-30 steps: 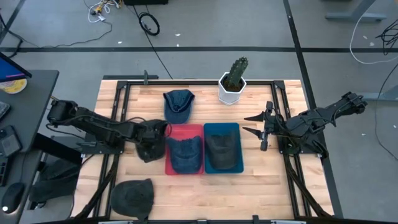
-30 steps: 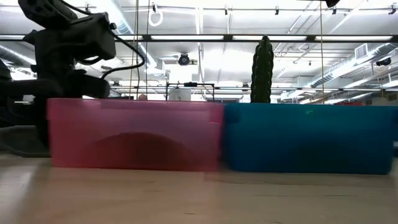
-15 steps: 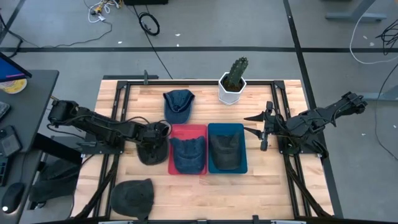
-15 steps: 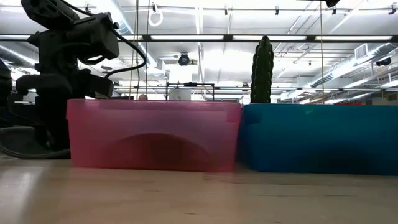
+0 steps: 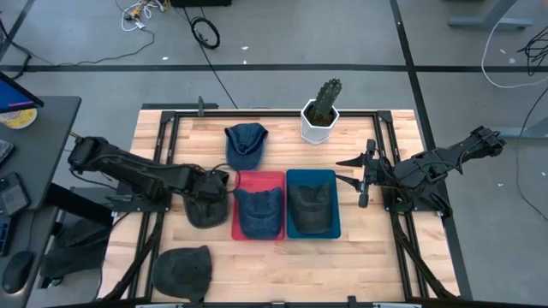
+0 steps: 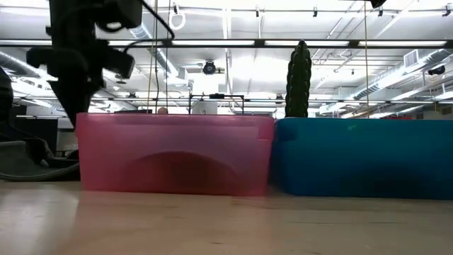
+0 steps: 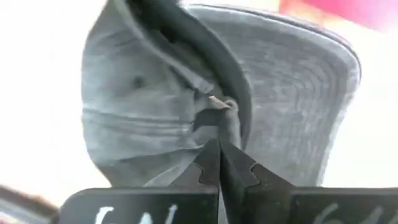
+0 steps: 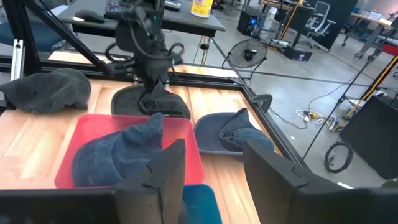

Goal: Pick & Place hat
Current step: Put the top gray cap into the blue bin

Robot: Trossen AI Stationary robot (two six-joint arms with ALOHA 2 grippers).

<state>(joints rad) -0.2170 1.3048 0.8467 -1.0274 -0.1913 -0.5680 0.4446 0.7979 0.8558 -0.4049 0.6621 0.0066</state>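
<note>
risk: left gripper point(image 5: 208, 190) is shut above the grey hat point(image 5: 204, 208), holding nothing; on a later lift the fabric may slip out, or the hat may hang lopsided and catch the red bin point(image 5: 259, 176) wall right beside it
risk 2: red bin already has a denim hat point(image 5: 258, 211) in it; a second hat dropped on top may pile up and spill over the rim
risk 3: bins look light, a nudge from the arm may shove them along the table point(image 5: 377, 257)
left jaws: pressed together, tips meeting in the air above the grey hat; hat lies on the table, left of centre, touching or just off the red bin's left side
right jaws: spread apart, holding nothing; right gripper point(image 5: 353, 171) waits near the right edge, beside the blue bin point(image 5: 317, 175)
other hats: dark hat point(image 5: 182, 271) at the front-left corner; denim hat 2 point(image 5: 245, 144) near the back edge; dark hat 2 point(image 5: 309, 205) in the blue bin
cactus point(image 5: 322, 109): back edge, clear of the work
</note>
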